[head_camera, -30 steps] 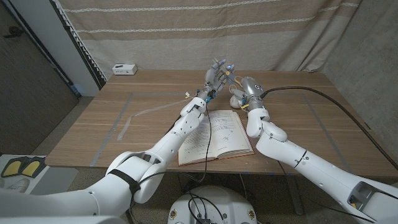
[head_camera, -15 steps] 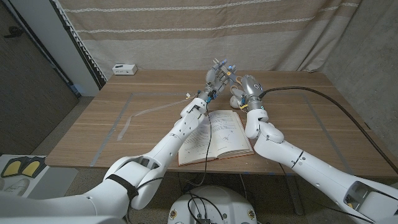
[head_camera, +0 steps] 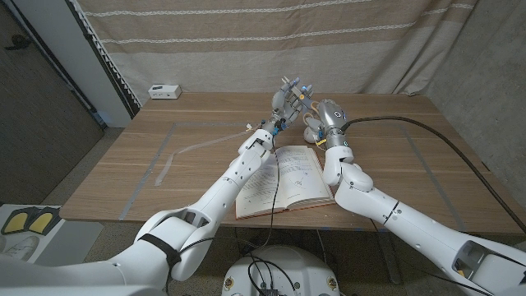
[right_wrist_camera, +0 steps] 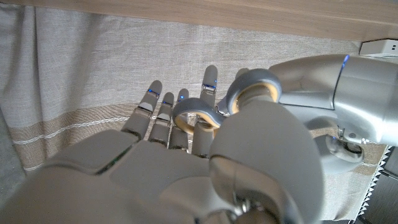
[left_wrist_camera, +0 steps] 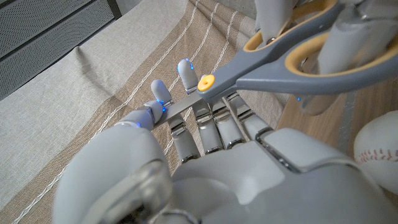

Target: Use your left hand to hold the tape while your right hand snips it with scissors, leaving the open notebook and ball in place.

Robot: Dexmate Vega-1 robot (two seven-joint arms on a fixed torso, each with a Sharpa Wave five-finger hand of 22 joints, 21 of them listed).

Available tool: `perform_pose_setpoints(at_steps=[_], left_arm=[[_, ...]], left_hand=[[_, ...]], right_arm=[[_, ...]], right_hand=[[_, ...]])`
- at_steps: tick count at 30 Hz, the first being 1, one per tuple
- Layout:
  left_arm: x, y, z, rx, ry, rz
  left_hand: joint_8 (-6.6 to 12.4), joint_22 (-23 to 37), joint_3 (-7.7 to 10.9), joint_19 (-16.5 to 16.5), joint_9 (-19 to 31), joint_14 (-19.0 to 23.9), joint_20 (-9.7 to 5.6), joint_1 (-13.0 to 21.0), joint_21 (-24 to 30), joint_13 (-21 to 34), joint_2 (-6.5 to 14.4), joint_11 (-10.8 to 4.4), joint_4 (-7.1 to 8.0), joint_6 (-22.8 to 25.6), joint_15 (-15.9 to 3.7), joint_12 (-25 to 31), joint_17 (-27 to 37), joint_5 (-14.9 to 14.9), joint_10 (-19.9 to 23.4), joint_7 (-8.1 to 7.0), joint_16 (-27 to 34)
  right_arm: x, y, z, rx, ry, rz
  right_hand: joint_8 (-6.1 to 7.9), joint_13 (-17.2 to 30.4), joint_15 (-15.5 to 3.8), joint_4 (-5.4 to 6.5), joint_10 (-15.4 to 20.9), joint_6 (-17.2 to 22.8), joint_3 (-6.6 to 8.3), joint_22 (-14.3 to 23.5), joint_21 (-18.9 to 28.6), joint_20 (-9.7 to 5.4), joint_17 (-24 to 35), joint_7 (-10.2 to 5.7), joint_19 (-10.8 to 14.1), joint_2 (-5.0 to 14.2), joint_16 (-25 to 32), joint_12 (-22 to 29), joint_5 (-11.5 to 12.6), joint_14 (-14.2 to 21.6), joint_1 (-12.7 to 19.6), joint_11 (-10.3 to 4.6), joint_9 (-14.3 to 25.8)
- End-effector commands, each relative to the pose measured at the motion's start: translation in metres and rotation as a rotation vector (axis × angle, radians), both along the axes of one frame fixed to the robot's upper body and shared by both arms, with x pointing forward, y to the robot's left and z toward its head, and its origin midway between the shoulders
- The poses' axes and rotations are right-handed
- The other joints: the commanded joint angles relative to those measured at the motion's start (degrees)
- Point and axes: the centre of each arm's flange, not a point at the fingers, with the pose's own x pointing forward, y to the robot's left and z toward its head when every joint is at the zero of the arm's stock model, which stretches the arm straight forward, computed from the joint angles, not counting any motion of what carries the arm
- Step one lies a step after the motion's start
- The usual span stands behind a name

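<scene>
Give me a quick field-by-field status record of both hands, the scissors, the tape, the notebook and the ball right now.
left hand: raised over the table's far side, fingers up against the scissor blades
right hand: holds the scissors by their handles
scissors: grey with yellow-lined loops, blades crossing the left hand's fingers
tape: cannot make it out between the fingers
open notebook: lies open near the table's front edge
ball: white baseball on the wooden table, below the hands
</scene>
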Motion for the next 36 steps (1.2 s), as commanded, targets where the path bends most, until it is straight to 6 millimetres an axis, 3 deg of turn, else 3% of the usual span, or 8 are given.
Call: perform_pose_setpoints(at_steps=[1, 9, 19, 22, 23, 24, 30, 36], left_arm=[[-0.004, 0.003, 0.0, -0.012, -0.006, -0.005], [-0.004, 0.004, -0.002, -0.01, -0.008, -0.004], [-0.004, 0.005, -0.004, -0.007, -0.005, 0.001], [-0.003, 0.005, -0.005, 0.0, -0.009, 0.004], [-0.003, 0.005, -0.006, 0.004, -0.009, 0.006], [-0.003, 0.005, -0.006, 0.007, -0.009, 0.008], [-0.001, 0.005, -0.009, 0.023, -0.005, 0.011], [0.0, 0.004, -0.01, 0.029, -0.007, 0.018]], left_hand=[[0.55, 0.1, 0.16, -0.1, 0.0, -0.2, -7.7, 1.6, -0.2, 0.1, 1.8, -10.29, -0.05, 0.4, -8.85, 0.3, 0.1, -0.2, 12.3, -0.36, 0.1], [0.85, 0.1, 0.15, -0.1, 0.0, -0.3, -7.68, 1.6, -0.2, -0.2, 1.7, -10.27, -0.01, 0.3, -8.85, 0.3, 0.1, -0.3, 12.2, -0.42, 0.1], [0.78, 0.0, 0.24, -0.2, -1.0, -0.4, -7.67, 1.6, -0.2, -0.6, 1.7, -10.35, -0.05, 0.6, -8.83, 0.2, 0.1, -0.4, 12.1, -0.33, 0.1], [1.0, 0.0, 0.3, -0.2, -0.9, -0.5, -7.67, 1.6, -0.2, -0.6, 1.7, -10.35, -0.07, 0.6, -8.83, 0.3, 0.1, -0.4, 12.0, -0.37, 0.1], [0.97, 0.0, 0.34, -0.2, -1.1, -0.6, -7.68, 1.6, -0.3, -0.7, 1.7, -10.34, -0.09, 0.7, -8.83, 0.2, 0.1, -0.4, 11.9, -0.42, 0.1], [0.93, 0.0, 0.34, -0.2, -1.2, -0.6, -7.67, 1.6, -0.3, -0.7, 1.7, -10.35, -0.09, 0.6, -8.83, 0.2, 0.1, -0.4, 11.9, -0.4, 0.1], [0.16, 0.0, 0.43, -0.4, -3.0, -0.9, -7.63, 1.6, -0.4, -0.9, 1.7, -10.34, -0.07, 0.8, -8.82, 0.3, 0.1, -0.5, 12.0, -0.37, 0.1], [-0.3, 0.0, 0.56, -0.3, -4.9, -0.9, -7.61, 1.5, -0.4, -1.3, 1.6, -10.33, -0.15, 1.5, -8.83, 0.2, 0.1, -0.9, 12.1, -0.39, 0.1]], right_arm=[[0.001, -0.008, 0.0, 0.013, -0.002, -0.019], [-0.001, -0.009, -0.002, 0.01, 0.003, -0.011], [-0.002, -0.01, -0.002, 0.003, 0.008, -0.004], [-0.002, -0.01, -0.002, 0.0, 0.009, -0.001], [-0.002, -0.01, -0.002, -0.001, 0.008, 0.002], [-0.002, -0.01, -0.002, 0.0, 0.003, 0.003], [-0.003, -0.01, -0.001, -0.004, -0.013, 0.006], [-0.003, -0.009, -0.002, 0.0, -0.014, 0.013]], right_hand=[[1.36, 0.3, -2.0, 0.63, 1.9, 2.3, -0.21, 0.3, 0.8, -1.22, 0.2, -2.07, 1.7, 1.91, 0.3, 0.3, 0.0, 2.2, 1.1, -2.31, 1.5], [3.1, 2.9, -4.66, 1.38, 10.7, 2.1, -1.21, 1.0, 2.0, -2.67, 0.9, -4.22, 4.3, 4.6, 1.2, 4.9, -0.8, 6.0, 2.4, -4.62, 4.7], [4.27, 10.3, -11.53, 3.83, 17.1, -1.1, -1.59, 2.3, 4.0, -5.2, 5.2, -5.37, 5.9, 6.26, 5.0, 13.6, -0.9, 11.1, 2.4, -7.32, 8.9], [5.43, 16.8, -12.85, 4.01, 16.0, -1.2, -1.65, 3.5, 6.3, -6.47, 10.8, -5.19, 7.6, 5.83, 10.3, 19.0, -0.6, 15.9, 3.3, -7.79, 11.3], [5.65, 18.3, -13.04, 3.99, 15.6, -1.2, -1.71, 3.8, 6.8, -6.64, 12.3, -5.04, 8.0, 5.93, 11.2, 20.2, -0.5, 15.9, 3.6, -7.82, 11.8], [6.49, 26.4, -13.79, 3.66, 13.0, -1.7, -2.58, 5.4, 8.8, -6.95, 19.7, -4.97, 7.7, 5.77, 16.3, 26.4, -0.4, 15.5, 4.7, -8.03, 14.4], [5.89, 41.3, -14.01, 4.07, 9.6, -2.3, -3.71, 10.0, 15.0, -8.11, 36.5, -4.67, 8.7, 5.98, 29.9, 38.4, -0.4, 14.0, 6.4, -10.27, 16.4], [4.91, 44.7, -15.12, 4.27, 11.3, -2.3, -4.25, 17.0, 23.0, -10.48, 44.1, -4.6, 11.1, 5.91, 40.4, 41.3, -0.6, 16.4, 7.3, -10.9, 16.5]])
